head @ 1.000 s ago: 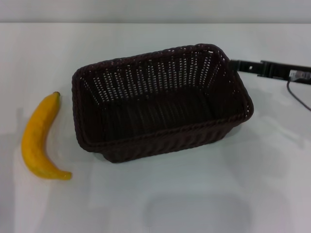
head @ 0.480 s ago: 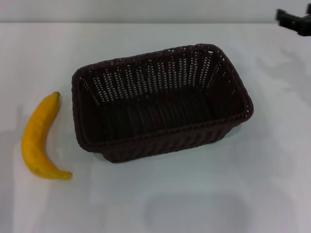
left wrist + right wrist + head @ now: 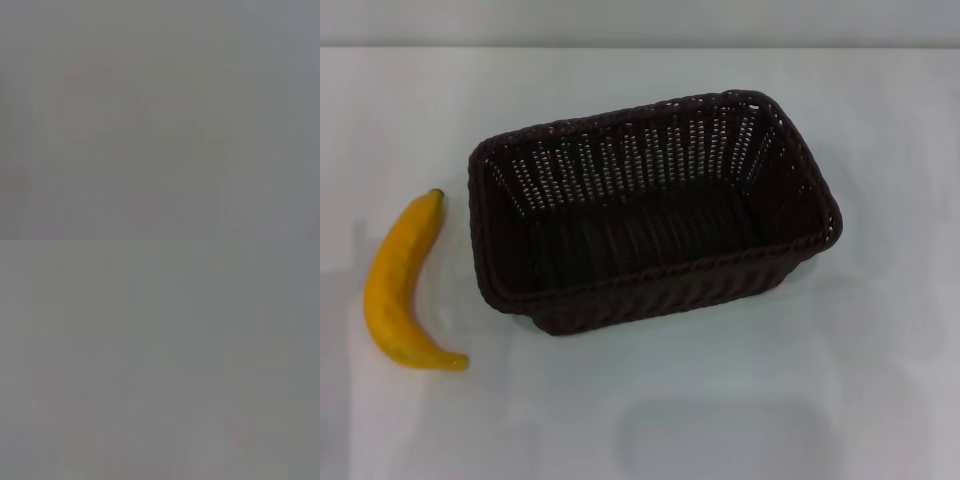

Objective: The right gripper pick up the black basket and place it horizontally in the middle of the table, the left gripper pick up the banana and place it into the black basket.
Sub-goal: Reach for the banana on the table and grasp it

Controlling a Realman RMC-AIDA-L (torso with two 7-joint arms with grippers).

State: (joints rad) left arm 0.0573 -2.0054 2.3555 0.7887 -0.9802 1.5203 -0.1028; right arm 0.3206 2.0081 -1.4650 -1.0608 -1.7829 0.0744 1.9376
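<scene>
Looking down, I cannot see either pincer, so I cannot tell how their fingers stand. Both wrist views show only grey. The black basket (image 3: 655, 210) sits mid-counter (image 3: 880, 380), open side up. The banana (image 3: 402, 285) lies at its nine o'clock, just beside it, not touching.

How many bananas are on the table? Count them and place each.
1. The banana lies on the table, left of the black basket, not touching it. Basket looks empty.
</scene>
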